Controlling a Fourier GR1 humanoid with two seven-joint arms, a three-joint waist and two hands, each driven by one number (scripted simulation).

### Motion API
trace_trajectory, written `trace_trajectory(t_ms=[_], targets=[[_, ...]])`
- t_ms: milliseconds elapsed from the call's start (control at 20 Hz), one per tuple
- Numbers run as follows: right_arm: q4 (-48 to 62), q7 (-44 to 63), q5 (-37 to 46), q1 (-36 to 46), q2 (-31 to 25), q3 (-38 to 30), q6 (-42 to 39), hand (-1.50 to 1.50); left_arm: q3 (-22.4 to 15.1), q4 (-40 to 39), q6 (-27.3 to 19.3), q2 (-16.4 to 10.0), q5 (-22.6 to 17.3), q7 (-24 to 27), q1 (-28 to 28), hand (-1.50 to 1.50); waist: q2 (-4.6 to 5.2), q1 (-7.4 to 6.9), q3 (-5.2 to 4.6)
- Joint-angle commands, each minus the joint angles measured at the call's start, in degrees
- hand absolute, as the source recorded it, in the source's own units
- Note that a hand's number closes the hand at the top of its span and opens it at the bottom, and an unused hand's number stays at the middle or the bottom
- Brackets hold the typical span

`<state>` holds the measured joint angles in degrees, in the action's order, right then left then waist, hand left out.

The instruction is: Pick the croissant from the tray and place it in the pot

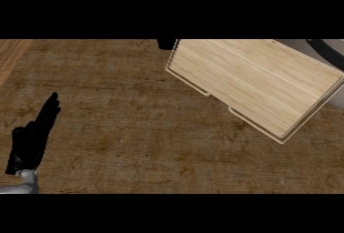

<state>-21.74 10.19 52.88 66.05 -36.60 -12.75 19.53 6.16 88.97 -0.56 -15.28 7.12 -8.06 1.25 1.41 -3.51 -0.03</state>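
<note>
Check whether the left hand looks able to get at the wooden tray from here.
Probably, though it is a stretch: the left hand rests open at the view's left, the tray lies at the upper right, and only counter shows between them.

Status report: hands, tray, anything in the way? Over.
Left hand open, resting at view's left. Right hand barely in view. Light wooden rectangular tray upper right; no croissant visible. Dark curved rim at top right corner, unidentified.
</note>
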Motion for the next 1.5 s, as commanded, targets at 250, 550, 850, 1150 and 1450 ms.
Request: trace_trajectory(t_ms=[250, 550, 850, 1150, 1450], targets=[[9.51, -6.53, -1.82, -1.26, -3.18, -3.82, 2.24, 1.50, 0.37, -0.33, 1.59, -0.97, -0.48, 1.94, 0.45, 0.00, 1.08, -2.04, 0.33], [11.76, -10.04, -7.02, -1.75, -2.02, -8.98, 1.13, -1.50, -1.36, 0.86, 1.18, 0.45, 0.03, -0.53, 2.20, 0.00, 1.57, -2.78, 0.54], [11.60, -15.10, -9.34, -1.52, -2.58, -11.50, 1.76, -1.50, -0.38, -0.33, 0.99, 0.49, -0.41, -0.60, 2.40, 0.00, 1.11, -2.28, 0.42], [6.01, -25.52, -21.07, 0.43, -0.68, -22.62, 7.18, -1.50, 0.04, -1.72, 0.14, 0.59, 0.23, 0.20, 2.73, 0.00, 0.86, -1.23, 0.54], [9.13, -27.10, -25.56, 0.91, -4.81, -26.58, -2.18, -1.50, 0.49, -0.46, 1.08, -0.12, -0.28, -0.61, 1.64, 0.00, 0.37, -0.88, 0.32]])
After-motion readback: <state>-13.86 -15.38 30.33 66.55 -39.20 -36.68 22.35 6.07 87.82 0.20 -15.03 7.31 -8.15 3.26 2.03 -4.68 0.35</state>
